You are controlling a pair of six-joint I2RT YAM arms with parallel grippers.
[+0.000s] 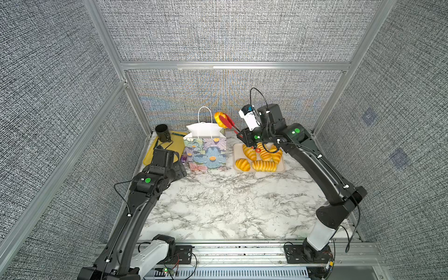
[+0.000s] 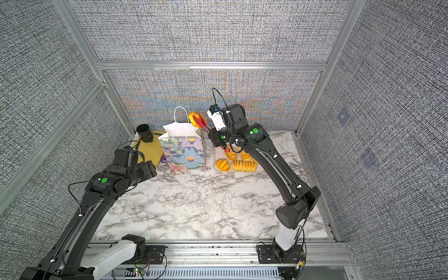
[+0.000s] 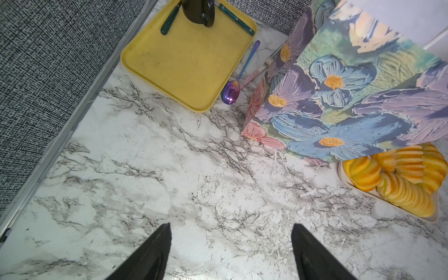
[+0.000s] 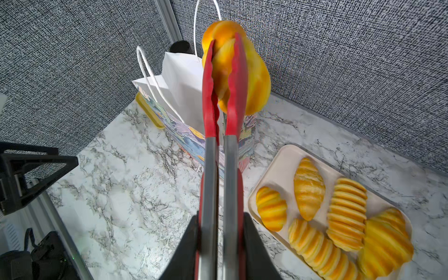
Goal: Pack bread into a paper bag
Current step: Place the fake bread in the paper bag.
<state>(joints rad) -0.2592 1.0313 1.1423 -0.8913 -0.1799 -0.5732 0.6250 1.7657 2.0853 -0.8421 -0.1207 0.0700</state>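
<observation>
I clamp red tongs [image 4: 236, 92] in the right pincer [image 4: 219, 223], pinching a seemingly light, slippery croissant [image 4: 257, 80] mid-body; the left pincer [image 3: 230, 228] gapes empty.

Cup [image 3: 197, 11] and bag [image 3: 351, 97] cropped by left wrist frame edge; right arm [image 1: 315, 164] covers some bread [image 1: 264, 165] in both top views.

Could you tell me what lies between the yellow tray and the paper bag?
A shiny purple spoon and a pink-handled utensil lie between the yellow tray and the paper bag, clearest in the left wrist view.
</observation>
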